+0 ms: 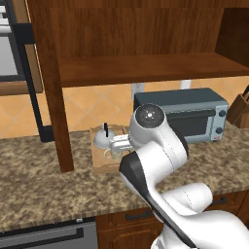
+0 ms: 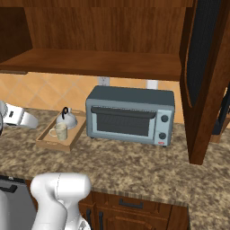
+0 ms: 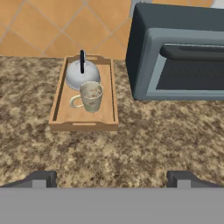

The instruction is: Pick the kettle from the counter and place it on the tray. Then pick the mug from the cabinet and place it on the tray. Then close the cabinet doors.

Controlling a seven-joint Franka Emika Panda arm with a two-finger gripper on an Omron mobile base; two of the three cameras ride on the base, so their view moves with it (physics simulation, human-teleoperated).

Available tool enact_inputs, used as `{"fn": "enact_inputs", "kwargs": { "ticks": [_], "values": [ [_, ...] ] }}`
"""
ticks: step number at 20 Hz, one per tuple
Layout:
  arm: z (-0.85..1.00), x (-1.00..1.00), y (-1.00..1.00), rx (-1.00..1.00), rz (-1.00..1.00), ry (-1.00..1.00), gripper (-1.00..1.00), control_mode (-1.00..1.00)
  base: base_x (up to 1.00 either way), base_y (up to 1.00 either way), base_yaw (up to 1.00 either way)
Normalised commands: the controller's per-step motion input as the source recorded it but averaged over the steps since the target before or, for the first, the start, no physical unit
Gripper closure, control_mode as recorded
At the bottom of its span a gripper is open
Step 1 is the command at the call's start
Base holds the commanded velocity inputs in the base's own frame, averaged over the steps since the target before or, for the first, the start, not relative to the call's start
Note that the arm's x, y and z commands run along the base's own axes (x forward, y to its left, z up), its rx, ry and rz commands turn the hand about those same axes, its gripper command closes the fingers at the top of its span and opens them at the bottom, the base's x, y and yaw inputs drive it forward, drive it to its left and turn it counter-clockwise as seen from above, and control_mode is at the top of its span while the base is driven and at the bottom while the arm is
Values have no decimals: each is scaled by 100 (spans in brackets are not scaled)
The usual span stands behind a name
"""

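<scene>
Now my gripper (image 3: 111,178) hangs wide open, empty. The cabinet doors (image 2: 204,76) are stiff, light; I'd push their outer edges.

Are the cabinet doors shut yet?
No, open. One cabinet door stands swung out edge-on, another likewise, and the bare cabinet shelf shows between them.

Orange diagonal tiles (image 1: 97,104) are covering the wall. A grey-blue toaster oven (image 2: 130,115) is sitting against it, above wooden lower drawers (image 2: 130,206) with black pulls.
</scene>
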Motion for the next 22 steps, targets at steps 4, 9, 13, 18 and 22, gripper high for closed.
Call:
{"fn": "enact_inputs", "kwargs": {
  "ticks": [4,9,13,18,22],
  "values": [
    [27,-38,-21,0,26,4,-100,-100,0,0,0],
    [42,-36,-6,0,23,0,-100,-100,0,0,0],
    [45,-30,-1,0,18,0,-100,-100,0,0,0],
    [36,-29,-40,0,2,1,-100,-100,0,0,0],
    [28,-22,-51,0,-12,1,-100,-100,0,0,0]
  ]
}}
